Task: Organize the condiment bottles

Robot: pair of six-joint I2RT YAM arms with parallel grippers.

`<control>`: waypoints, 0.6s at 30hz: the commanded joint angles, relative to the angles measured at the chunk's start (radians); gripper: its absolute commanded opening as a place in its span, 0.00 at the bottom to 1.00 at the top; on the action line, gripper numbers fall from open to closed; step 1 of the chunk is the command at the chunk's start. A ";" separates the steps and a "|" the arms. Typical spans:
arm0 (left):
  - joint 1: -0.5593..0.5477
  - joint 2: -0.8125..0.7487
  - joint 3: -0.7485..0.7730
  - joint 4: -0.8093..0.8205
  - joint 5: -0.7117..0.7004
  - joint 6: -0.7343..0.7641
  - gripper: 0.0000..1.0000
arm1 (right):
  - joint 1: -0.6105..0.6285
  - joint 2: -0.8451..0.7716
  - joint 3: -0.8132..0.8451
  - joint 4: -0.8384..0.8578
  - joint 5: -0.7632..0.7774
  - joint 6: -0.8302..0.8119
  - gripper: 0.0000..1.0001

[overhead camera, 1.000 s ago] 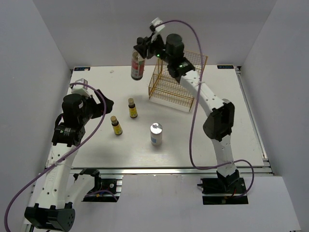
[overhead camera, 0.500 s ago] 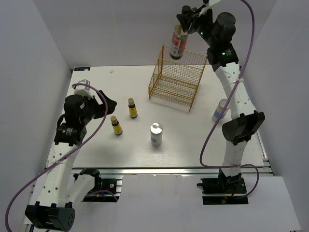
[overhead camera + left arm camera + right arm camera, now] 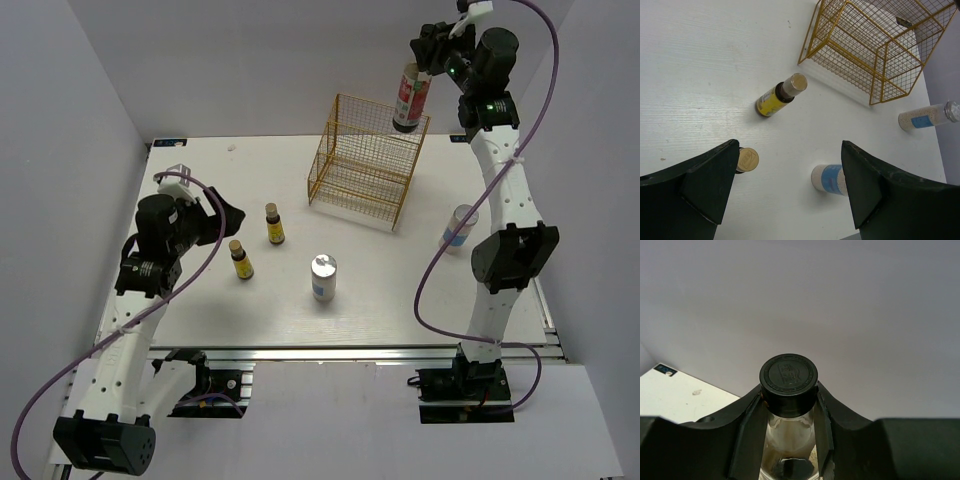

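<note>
My right gripper (image 3: 432,52) is shut on the neck of the tall clear bottle (image 3: 409,99) with the black cap (image 3: 788,376) and red-white label, and holds it high above the back right corner of the gold wire rack (image 3: 366,161). Two tiny amber bottles (image 3: 273,223) (image 3: 241,259) stand left of the table's middle. One white cylinder (image 3: 323,277) stands in the middle, the other (image 3: 458,226) at the right, beside the right arm. My left gripper (image 3: 218,218) is open and empty above the table, left of the amber bottles; in its wrist view the gripper (image 3: 790,187) has an amber bottle (image 3: 774,96) ahead of it.
The rack also shows in the left wrist view (image 3: 880,47), with a white cylinder (image 3: 925,118) to its right. Grey walls enclose the white table (image 3: 200,175) on three sides. A metal rail (image 3: 350,352) runs along the near edge.
My right arm has swung right and risen, carrying the tall bottle from the table's back left to above the rack's back right corner. The right-hand white cylinder is now uncovered. The left arm barely moved.
</note>
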 commanded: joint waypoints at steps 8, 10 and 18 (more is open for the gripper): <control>-0.003 0.024 0.005 0.016 0.022 -0.002 0.92 | -0.026 0.059 0.038 0.234 0.003 -0.037 0.00; -0.003 0.026 0.007 0.016 0.020 -0.002 0.92 | -0.029 0.078 0.041 0.254 0.006 -0.044 0.00; -0.003 0.045 0.008 0.013 0.022 -0.002 0.92 | -0.035 0.088 -0.012 0.285 0.005 -0.058 0.00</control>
